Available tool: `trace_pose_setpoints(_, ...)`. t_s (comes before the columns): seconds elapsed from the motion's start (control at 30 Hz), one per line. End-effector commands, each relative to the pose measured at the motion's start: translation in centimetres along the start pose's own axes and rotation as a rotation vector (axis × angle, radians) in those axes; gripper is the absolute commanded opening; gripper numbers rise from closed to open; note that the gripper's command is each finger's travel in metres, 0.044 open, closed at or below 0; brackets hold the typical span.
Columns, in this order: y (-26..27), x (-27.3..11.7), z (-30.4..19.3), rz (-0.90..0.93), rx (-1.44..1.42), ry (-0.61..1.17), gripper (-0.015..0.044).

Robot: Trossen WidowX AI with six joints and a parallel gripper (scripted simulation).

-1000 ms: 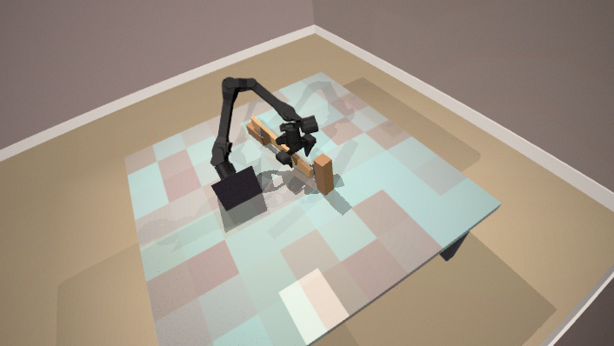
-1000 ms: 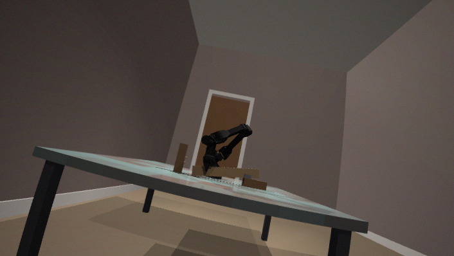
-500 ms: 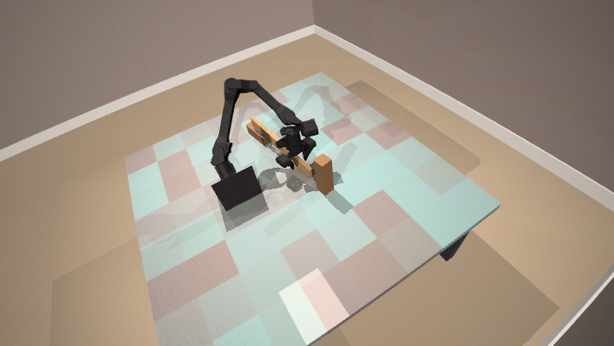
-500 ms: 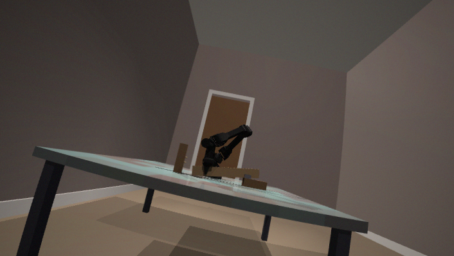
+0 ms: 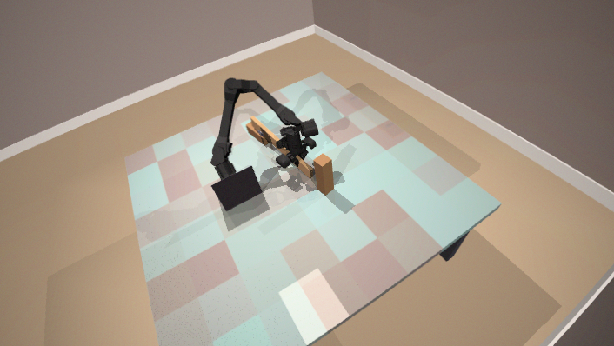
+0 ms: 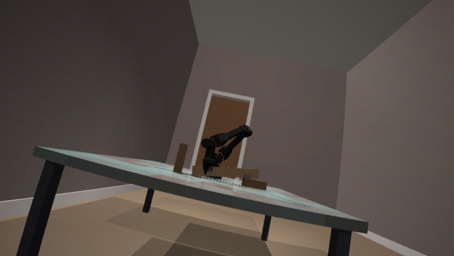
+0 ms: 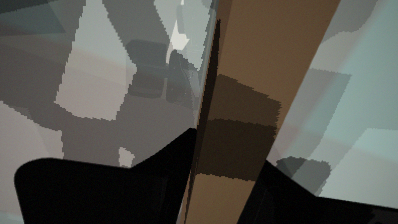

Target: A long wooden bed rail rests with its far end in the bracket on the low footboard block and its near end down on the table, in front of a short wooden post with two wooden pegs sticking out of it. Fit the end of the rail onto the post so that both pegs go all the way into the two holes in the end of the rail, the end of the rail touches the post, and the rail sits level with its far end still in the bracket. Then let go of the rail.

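The long wooden rail (image 5: pixel 305 167) (image 6: pixel 236 173) (image 7: pixel 272 45) has its far end in the grey bracket (image 6: pixel 247 176) on the low footboard block (image 5: pixel 256 134) (image 6: pixel 254 184). Its near end is low at the table, a short gap from the upright wooden post (image 5: pixel 324 176) (image 6: pixel 181 158). Two small pegs stick out of the post towards the rail in the exterior view, above the rail's near end. My gripper (image 6: pixel 206 172) (image 7: pixel 211 138) is shut on the rail, one finger on each side, nearer its post end. The holes in the rail's end are hidden.
The arm's dark base plate (image 5: pixel 236 189) stands on the patchwork table (image 5: pixel 404 174) (image 6: pixel 206 192) beside the rail. The arm arches from it over to the rail. Shadows of the arm and post fall on the table top.
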State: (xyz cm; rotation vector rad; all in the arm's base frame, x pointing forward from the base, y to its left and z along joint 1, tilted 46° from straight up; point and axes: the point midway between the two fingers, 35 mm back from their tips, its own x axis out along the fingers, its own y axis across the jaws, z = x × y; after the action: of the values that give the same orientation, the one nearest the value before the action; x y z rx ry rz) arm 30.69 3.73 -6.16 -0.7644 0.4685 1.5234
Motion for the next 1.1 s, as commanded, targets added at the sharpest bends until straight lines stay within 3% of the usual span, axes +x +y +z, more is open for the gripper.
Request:
trace_pose_setpoints(0.0,0.0,0.0,0.1,-0.002,0.002,-0.004,0.0)
trace_pose_setpoints(1.07,-0.1,-1.0,0.0,-0.002,0.002,-0.004,0.0)
